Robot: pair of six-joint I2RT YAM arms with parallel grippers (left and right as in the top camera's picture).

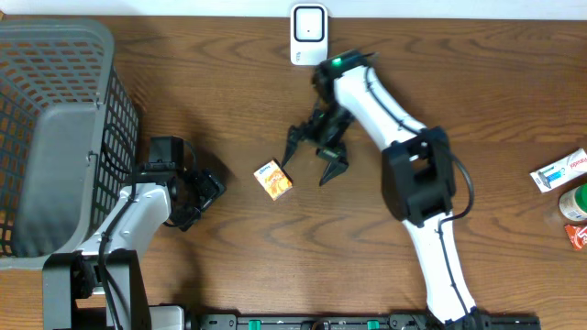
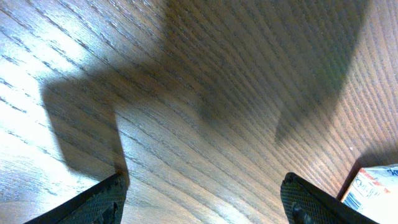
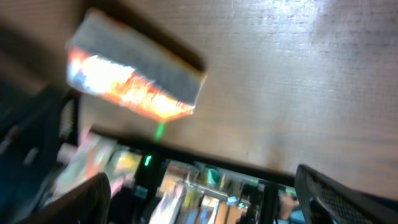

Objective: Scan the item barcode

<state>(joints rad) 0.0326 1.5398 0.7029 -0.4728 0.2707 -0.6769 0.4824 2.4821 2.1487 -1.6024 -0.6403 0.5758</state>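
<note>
Overhead: straight down, whole table [image 1: 229, 82]. Wrist cameras: low, close, angled at wood; the right one catches the small box [image 1: 273, 180].

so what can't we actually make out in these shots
- Print on the small box: too small in the overhead view, motion-blurred in the right wrist view.
- Box corner in the left wrist view: cut off by the frame edge; whether it is the same box, cannot tell.
- Green-topped item and red packet: cut off by the right edge of the overhead view.
</note>
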